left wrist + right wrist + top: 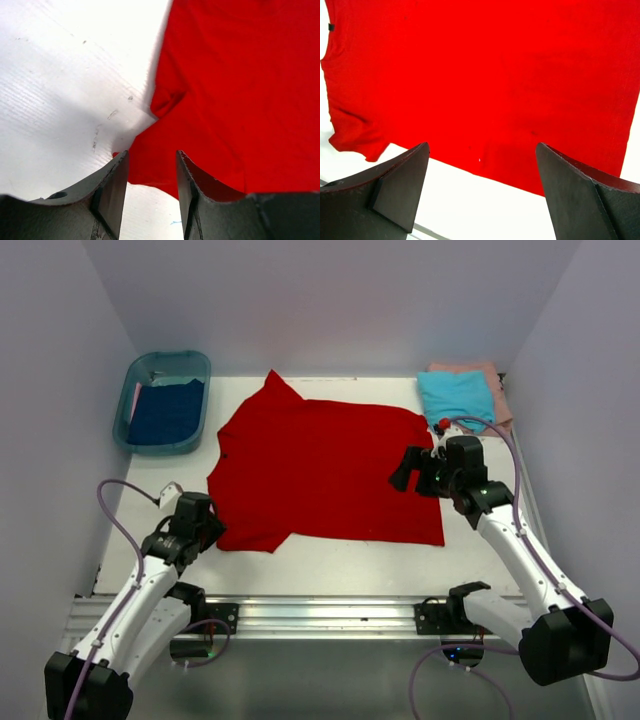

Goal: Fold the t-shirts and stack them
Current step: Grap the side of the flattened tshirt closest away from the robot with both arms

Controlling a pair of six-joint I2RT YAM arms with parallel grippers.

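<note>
A bright red t-shirt [330,468] lies spread flat in the middle of the white table, with one sleeve pointing to the back. My left gripper [213,530] is low at its near left sleeve. In the left wrist view the jaws of this gripper [150,155] stand partly apart, and the sleeve's edge [150,170] lies between the fingertips. My right gripper [408,472] hovers over the shirt's right side. Seen from the right wrist, it [482,145] is wide open above the hem [520,165], holding nothing. A folded teal t-shirt [455,395] rests on a folded pale pink one [497,392] at the back right. A dark blue t-shirt [165,412] lies in the tub.
A teal plastic tub [195,360] stands at the back left corner. White walls close in the table on three sides. A metal rail [320,615] runs along the near edge between the arm bases. Bare table [340,565] shows in front of the red shirt.
</note>
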